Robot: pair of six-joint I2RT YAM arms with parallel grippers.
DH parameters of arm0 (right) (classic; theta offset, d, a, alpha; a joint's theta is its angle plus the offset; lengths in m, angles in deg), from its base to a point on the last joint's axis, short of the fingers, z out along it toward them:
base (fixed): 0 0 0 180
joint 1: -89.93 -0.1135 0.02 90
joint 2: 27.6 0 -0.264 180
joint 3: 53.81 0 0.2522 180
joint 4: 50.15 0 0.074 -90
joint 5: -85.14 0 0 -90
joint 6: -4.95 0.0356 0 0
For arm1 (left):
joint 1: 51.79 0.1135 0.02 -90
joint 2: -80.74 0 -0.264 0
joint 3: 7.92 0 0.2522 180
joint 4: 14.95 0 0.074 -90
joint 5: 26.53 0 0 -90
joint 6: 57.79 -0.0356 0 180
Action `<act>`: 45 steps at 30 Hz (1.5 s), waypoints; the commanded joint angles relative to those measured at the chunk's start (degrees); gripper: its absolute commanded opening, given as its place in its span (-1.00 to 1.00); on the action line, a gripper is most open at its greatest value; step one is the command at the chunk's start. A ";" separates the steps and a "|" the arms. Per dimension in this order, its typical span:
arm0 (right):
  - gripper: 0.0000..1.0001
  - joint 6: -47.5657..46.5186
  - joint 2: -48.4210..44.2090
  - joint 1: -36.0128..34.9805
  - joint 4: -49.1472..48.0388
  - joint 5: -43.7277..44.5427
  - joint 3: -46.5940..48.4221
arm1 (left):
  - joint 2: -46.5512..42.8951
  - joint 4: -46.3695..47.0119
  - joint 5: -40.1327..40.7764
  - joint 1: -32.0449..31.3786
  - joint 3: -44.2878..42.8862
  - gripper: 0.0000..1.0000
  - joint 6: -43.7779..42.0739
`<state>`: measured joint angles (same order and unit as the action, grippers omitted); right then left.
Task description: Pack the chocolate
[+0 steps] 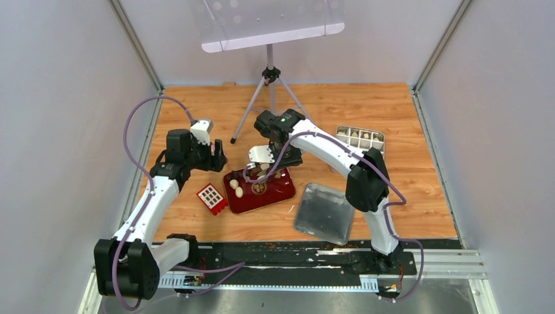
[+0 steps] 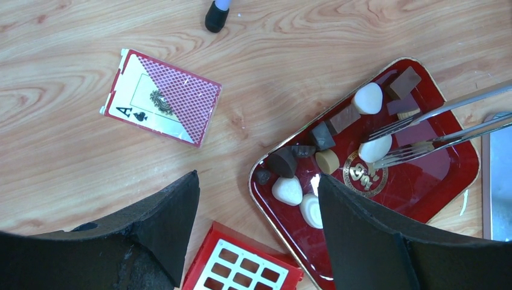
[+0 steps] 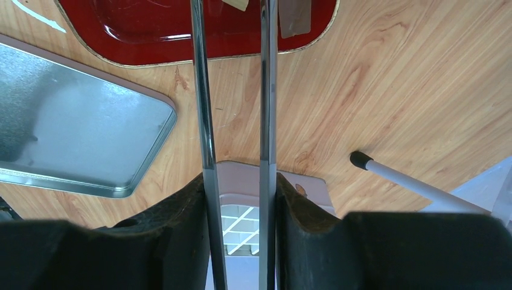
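Steel tongs (image 3: 203, 90) are clamped in the right gripper (image 3: 238, 187), its black pads pressed against the outer faces of the 2 arms. In the left wrist view the forked tips sit on either side of 1 cream oval (image 2: 375, 148). Whether they pinch it cannot be told.

The chocolate (image 2: 287, 190) lies on a red tray (image 2: 447, 181) at the centre of the table (image 1: 419, 163). It comprises 4 cream ovals and several brown blocks, grouped along the tray's 9 to 12 o'clock side.

The left gripper (image 2: 258, 181) stands wide apart with nothing between its fingers. It hangs over the table beyond the tray's 10 o'clock corner, clear of a red box (image 2: 241, 266) with a grid of white squares.

Overhead:
- The box lies just beside the tray at 9 o'clock.
- A flat lid (image 1: 324, 212) lies at the tray's 4 o'clock.
- A tin (image 1: 359, 138) with compartments lies at 2 o'clock, well apart; its cells hold pieces too small to identify.

In the left wrist view, a playing card (image 2: 162, 98) lies at 10 o'clock of the left gripper. A tripod foot (image 2: 215, 17) stands at 12 o'clock.
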<state>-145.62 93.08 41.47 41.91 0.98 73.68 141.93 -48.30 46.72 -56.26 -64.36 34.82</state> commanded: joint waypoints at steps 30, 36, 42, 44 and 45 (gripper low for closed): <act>-0.55 7.80 -18.45 37.81 -0.45 2.97 -9.73 | 2.92 2.72 -2.53 0.37 -0.92 0.57 2.09; -0.27 8.21 -16.37 38.09 -0.42 3.93 -9.48 | 2.13 2.35 -2.29 0.41 -0.74 0.58 1.72; -0.18 9.09 -15.56 38.21 1.06 3.76 -6.50 | 1.52 2.28 -1.88 0.39 -0.47 0.58 1.52; -0.18 9.65 -15.40 38.03 2.14 3.38 -4.27 | 1.43 2.23 -1.86 0.39 -0.43 0.58 1.43; -0.18 9.99 -15.27 37.97 2.53 3.04 -3.17 | 1.43 2.20 -1.73 0.37 -0.47 0.58 1.39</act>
<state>-137.69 78.19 79.52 43.14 4.04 64.42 144.88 -47.26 44.93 -56.26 -64.16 35.98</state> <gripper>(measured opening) 0.414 0.792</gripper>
